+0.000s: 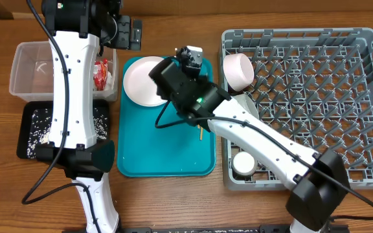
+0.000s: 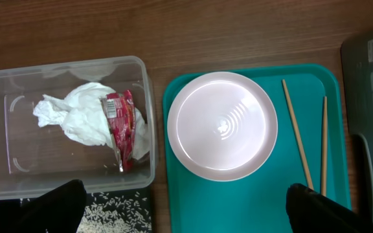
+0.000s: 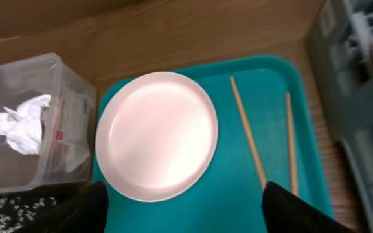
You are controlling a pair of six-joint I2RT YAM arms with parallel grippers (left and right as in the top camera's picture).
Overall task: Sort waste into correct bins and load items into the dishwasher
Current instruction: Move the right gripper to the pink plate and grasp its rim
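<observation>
The pinkish-white plate lies on the teal tray's far left, also in the left wrist view and right wrist view. Two chopsticks lie to its right. The napkin and red-and-white wrapper sit in the clear tub. Rice lies in the black tray. A bowl and a cup are in the grey rack. My left gripper is open and empty, high between tub and plate. My right gripper is open and empty above the plate.
The teal tray lies between the bins and the rack. The rack's left wall shows in the wrist views. My left arm's white link crosses over the tub and black tray. Wooden tabletop lies beyond the tray.
</observation>
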